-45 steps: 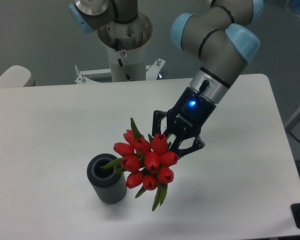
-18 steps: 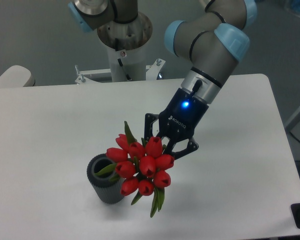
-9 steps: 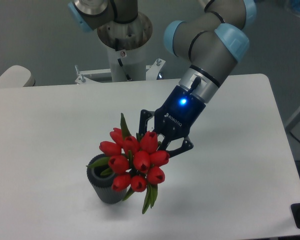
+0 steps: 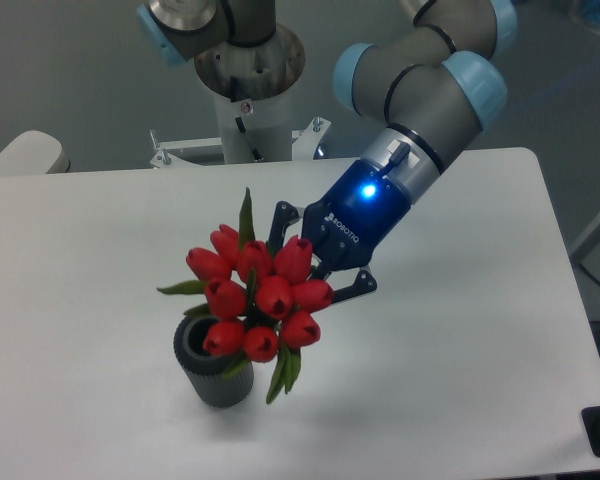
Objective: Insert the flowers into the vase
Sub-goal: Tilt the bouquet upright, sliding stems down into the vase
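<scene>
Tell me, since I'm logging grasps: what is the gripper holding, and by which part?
The gripper holds the flowers, apparently by the stems just behind the red buds; the contact itself is hidden by the blooms.

A grey tubular robot arm [image 4: 420,95] with light-blue joint caps is seen, ended by a black two-finger gripper [image 4: 310,262] marked with white lettering. A blue light is lit on its silver-ringed wrist.

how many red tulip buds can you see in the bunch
10 buds in the flowers: four along the top, three across the middle, three at the bottom over the vase. The gripper holds the bunch; more may hide behind.
</scene>
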